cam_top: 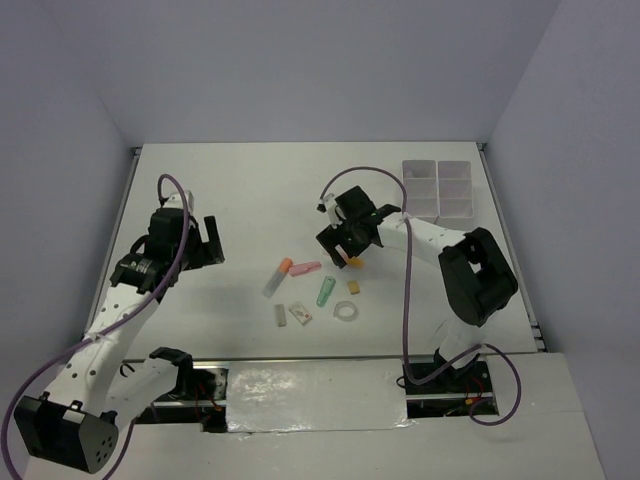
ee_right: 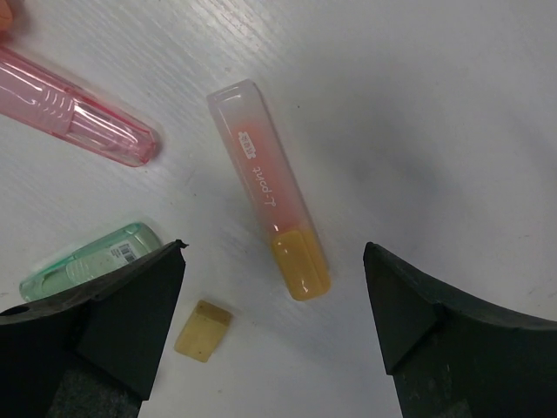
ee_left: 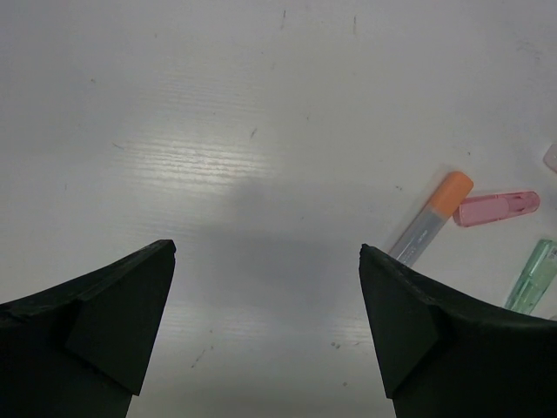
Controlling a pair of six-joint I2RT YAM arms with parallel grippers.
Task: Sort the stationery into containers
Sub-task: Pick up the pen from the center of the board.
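- Two arms: the left gripper (ee_left: 265, 296) is spread wide over bare table (cam_top: 250, 190) at the left. The right gripper (cam_top: 352, 243) is spread over the pink-yellow marker (ee_right: 270, 200), not touching it.
- Joined white trays (cam_top: 437, 190) sit at the far right.
- The other stationery lies mid-table, well apart from the trays: orange-capped marker (cam_top: 277, 277), pink marker (cam_top: 305, 268), green packet (cam_top: 325, 291), tape ring (cam_top: 346, 312), yellow eraser (ee_right: 203, 330).

White trays (cam_top: 438, 190) sit at the worktop's (cam_top: 250, 190) one o'clock corner. Near the middle, the right gripper (cam_top: 348, 246) hangs over a pink-yellow marker (cam_top: 353, 263). At its eight o'clock lie a pink marker (cam_top: 305, 267) and an orange-capped marker (cam_top: 277, 277). At its six are a green packet (cam_top: 326, 290), a yellow eraser (cam_top: 354, 286) and a tape ring (cam_top: 346, 312). The left gripper (cam_top: 204, 245) is at the worktop's nine o'clock, well apart.
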